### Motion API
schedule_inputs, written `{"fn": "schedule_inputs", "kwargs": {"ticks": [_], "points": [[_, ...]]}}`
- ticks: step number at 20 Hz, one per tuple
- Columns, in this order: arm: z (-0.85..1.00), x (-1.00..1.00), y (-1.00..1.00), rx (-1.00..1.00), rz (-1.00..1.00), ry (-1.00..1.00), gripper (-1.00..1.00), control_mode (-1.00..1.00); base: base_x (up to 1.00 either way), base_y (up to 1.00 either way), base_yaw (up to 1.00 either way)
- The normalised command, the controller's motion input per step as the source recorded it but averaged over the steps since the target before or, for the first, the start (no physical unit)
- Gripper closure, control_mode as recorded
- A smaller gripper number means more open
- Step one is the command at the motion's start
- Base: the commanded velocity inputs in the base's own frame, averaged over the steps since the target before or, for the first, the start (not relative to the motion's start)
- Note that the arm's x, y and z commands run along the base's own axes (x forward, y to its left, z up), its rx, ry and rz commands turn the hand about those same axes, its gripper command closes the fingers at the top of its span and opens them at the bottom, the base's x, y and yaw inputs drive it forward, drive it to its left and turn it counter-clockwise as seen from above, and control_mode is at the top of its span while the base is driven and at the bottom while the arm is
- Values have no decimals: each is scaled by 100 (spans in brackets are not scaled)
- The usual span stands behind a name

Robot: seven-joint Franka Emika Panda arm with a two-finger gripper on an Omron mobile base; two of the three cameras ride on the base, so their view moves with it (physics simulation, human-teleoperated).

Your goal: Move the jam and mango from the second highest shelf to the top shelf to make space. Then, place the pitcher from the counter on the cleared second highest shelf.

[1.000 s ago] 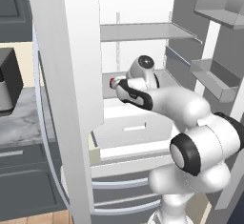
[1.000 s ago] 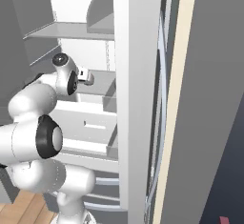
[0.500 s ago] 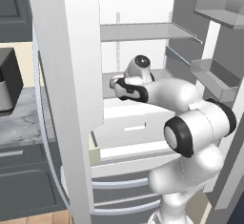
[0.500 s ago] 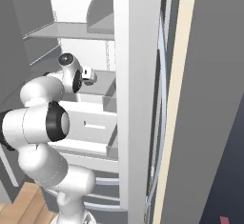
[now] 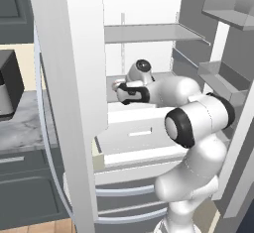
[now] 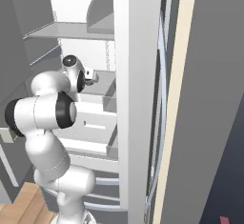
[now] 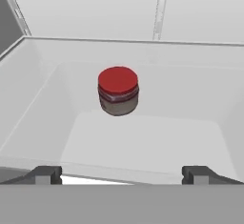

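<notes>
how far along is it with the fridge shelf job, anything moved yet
Nothing looks moved yet. The small squat jar with the red lid sits on the light-grey second highest shelf, untouched. In hand: the open pincer faces the jar with its tips short of it. Left: lifting jar and mango to the thin grey top shelf, then the pitcher.

The jam point(image 7: 118, 91) has a bright red lid over a dark, greyish-brown jar body with a red band beneath the lid. The second highest shelf point(image 7: 143, 137) is pale grey-white. The top shelf point(image 5: 149, 32) is light grey. The counter point(image 5: 20, 128) is grey-white veined marble above dark grey cabinets point(image 5: 25, 187).
</notes>
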Motion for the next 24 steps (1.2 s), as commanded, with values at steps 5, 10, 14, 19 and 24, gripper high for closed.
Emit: {"fn": "schedule_inputs", "kwargs": {"ticks": [5, 10, 14, 19, 24], "points": [[-15, 38, 8, 0, 0, 0, -100, -100, 0, 0, 0], [-14, 40, 9, 0, 0, 0, -100, -100, 0, 0, 0], [-15, 39, 10, 0, 0, 0, -100, -100, 0, 0, 0], [-15, 36, 8, 0, 0, 0, -100, -100, 0, 0, 0], [-14, 35, 6, 0, 0, 0, -100, -100, 0, 0, 0]]}}
